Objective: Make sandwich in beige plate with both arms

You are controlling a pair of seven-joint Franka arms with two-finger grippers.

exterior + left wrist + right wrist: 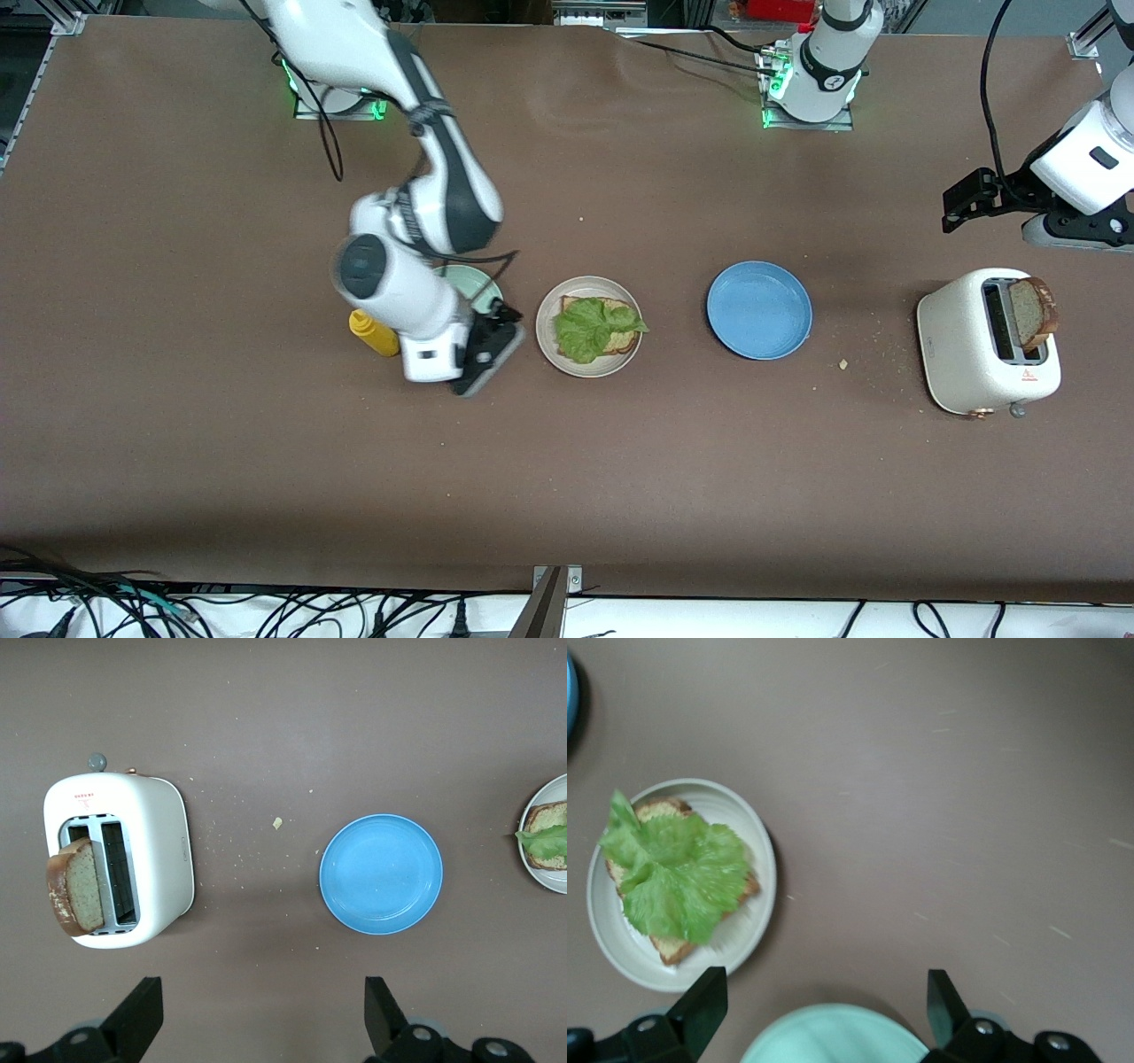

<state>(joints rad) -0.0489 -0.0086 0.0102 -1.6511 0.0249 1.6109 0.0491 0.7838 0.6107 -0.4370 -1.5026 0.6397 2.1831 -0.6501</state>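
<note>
A brown table (266, 461) carries a row of things along its middle. A white toaster (966, 354), one bread slice (1035, 312) standing up in its slot, sits near the edge at the left arm's end. A blue plate (759, 310) lies between the toaster and the beige plate (549, 341). On the beige plate rests one toast slice (625, 342) covered by a ruffled green lettuce leaf (585, 328), with no top slice. Beside it, a mint-green plate (478, 285) and yellow bottle (373, 332) lie partly under the right arm. The right gripper (496, 332) hangs over the mint-green plate, fingers spread wide, holding nothing. The left gripper (961, 206) hovers above the table near the toaster, equally wide and empty.
</note>
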